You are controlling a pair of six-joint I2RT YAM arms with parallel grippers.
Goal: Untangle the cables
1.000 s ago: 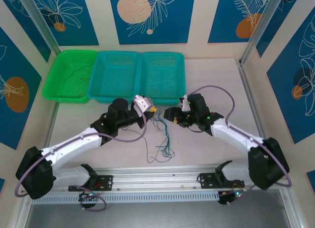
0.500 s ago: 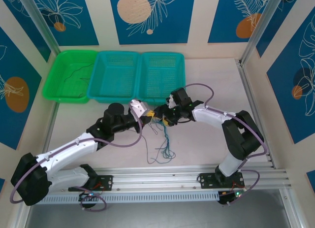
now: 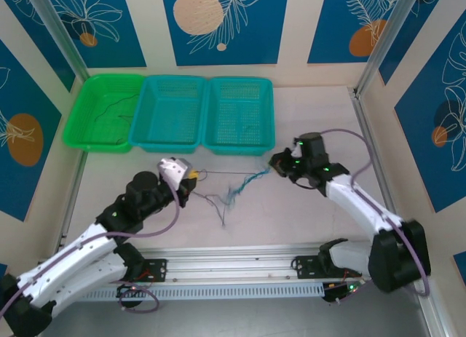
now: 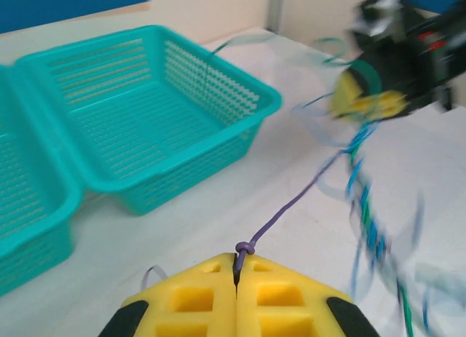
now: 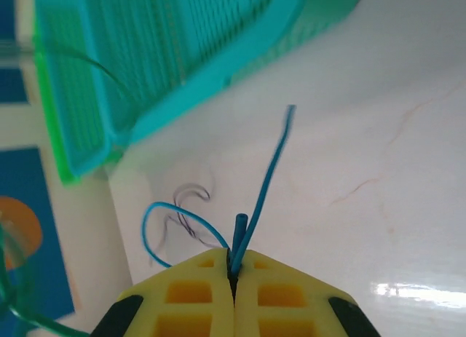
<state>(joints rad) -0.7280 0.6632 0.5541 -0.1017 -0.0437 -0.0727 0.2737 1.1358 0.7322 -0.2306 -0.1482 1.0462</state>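
You're at the pulling-apart step: left gripper (image 4: 235, 270) clamps the purple cable (image 4: 291, 204), right gripper (image 5: 233, 268) the blue cable (image 5: 263, 188); next, spread toward nine and three o'clock.

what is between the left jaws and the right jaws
The cables: a purple strand runs from the shut left jaws into a blue and teal tangle that reaches the shut right jaws. The top external view shows it.
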